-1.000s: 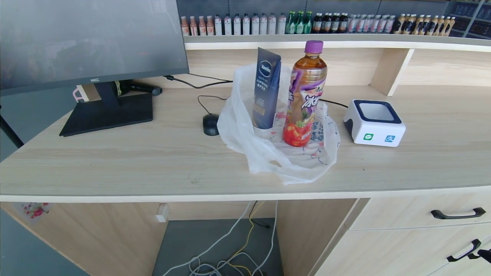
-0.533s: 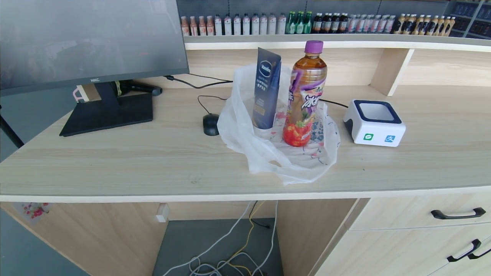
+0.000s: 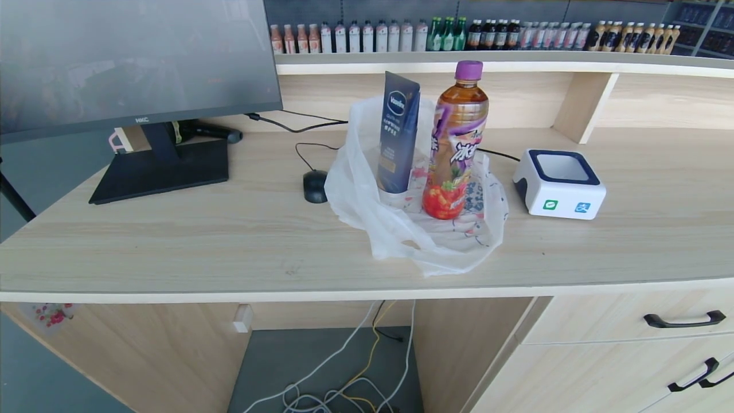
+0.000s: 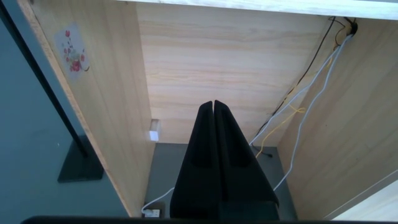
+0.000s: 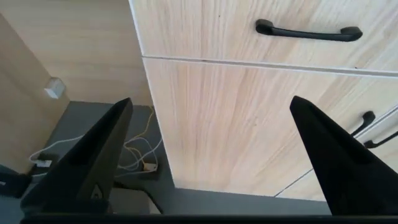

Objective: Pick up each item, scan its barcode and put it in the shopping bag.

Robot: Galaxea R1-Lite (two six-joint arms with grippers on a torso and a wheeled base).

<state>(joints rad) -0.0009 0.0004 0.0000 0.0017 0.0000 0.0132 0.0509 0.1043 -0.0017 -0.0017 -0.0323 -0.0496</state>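
Note:
A white plastic shopping bag lies spread on the wooden counter. Standing upright inside it are a dark blue squeeze tube and a tea bottle with a purple cap. A white barcode scanner with a dark blue rim sits on the counter to the right of the bag. My left gripper is shut and empty, low down in front of the counter's side panel. My right gripper is open and empty, below the counter facing the drawer fronts.
A monitor on a black stand occupies the counter's left, with a black mouse beside the bag. A raised shelf runs along the back. Cables hang under the counter. Drawers with black handles are at lower right.
A dark part at the lower right edge of the head view has dropped out of sight. Bag, tube, bottle and scanner have not moved.

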